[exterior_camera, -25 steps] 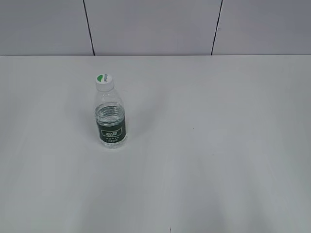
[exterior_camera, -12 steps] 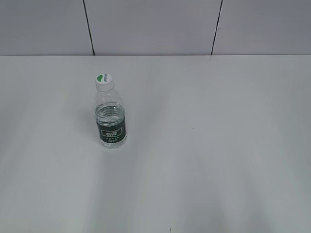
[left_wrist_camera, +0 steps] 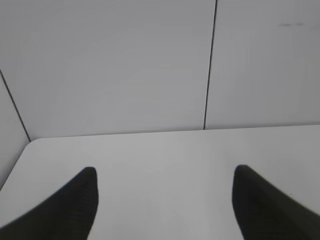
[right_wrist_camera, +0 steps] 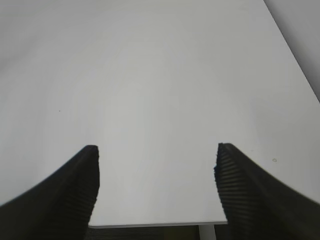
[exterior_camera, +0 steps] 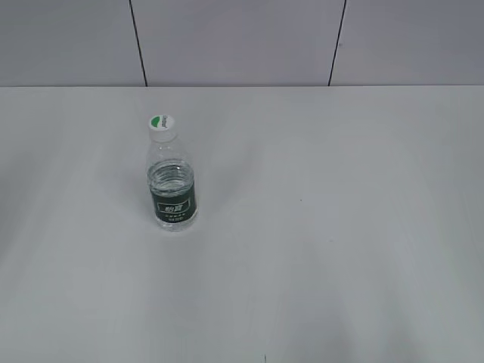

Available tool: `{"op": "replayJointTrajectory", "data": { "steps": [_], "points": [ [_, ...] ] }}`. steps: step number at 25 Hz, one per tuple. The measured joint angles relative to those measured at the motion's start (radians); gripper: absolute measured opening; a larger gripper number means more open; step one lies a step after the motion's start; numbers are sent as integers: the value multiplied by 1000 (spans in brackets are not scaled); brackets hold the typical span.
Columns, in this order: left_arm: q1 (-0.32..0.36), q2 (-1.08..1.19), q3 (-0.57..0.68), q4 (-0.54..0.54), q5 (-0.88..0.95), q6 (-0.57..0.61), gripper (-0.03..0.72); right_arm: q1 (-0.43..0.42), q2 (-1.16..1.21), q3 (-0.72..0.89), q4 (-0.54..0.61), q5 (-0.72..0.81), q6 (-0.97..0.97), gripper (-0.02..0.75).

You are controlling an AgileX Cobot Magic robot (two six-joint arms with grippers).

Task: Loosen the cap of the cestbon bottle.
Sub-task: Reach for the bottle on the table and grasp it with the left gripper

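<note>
While both jaws gape wide and empty, cestbon bottle point(exterior_camera: 173, 185) upright, cap point(exterior_camera: 161, 124) topmost, on table point(exterior_camera: 340, 227).

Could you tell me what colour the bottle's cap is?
The cap is white with a green patch; exterior view.

Upright on table point(exterior_camera: 318, 227), left of centre: bottle point(exterior_camera: 173, 181), cap point(exterior_camera: 161, 124) on top; wall point(exterior_camera: 242, 41) behind; nothing beside it; both grippers outside the exterior view.
</note>
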Motion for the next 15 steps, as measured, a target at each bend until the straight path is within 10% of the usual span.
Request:
{"op": "replayJointTrajectory", "data": {
  "steps": [15],
  "points": [
    [8, 562, 0, 359, -573, -201, 477, 0, 0, 0, 0, 0, 0, 545]
  ]
}}
